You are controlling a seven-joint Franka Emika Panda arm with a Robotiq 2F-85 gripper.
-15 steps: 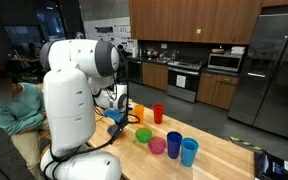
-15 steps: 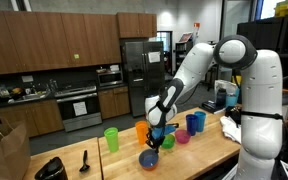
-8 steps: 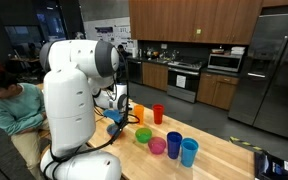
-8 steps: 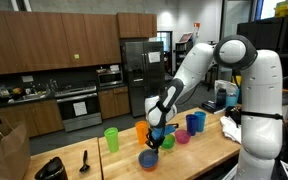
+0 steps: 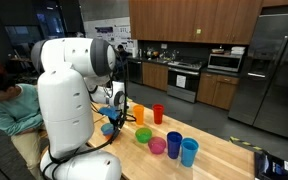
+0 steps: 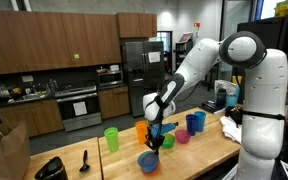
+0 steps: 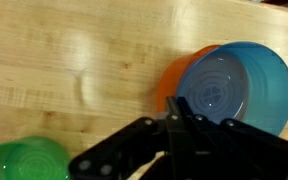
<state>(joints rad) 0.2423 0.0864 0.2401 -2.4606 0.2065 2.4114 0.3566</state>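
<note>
Arm (image 5: 69, 90): white, bulky, at left.
Hand (image 5: 114, 114): low, just above blue bowl (image 5: 107, 128).
Counter (image 5: 224, 160): wooden; orange cup (image 5: 137, 111), red cup (image 5: 158, 113), green cup (image 5: 143, 134), pink bowl (image 5: 157, 146), dark blue cup (image 5: 174, 143), light blue cup (image 5: 189, 151).
Person (image 5: 14, 105): seated far left.

Legible text, my remote views: none. Wall poster (image 5: 105, 32) in an exterior view carries print, too small and blurred for me to read.
</note>
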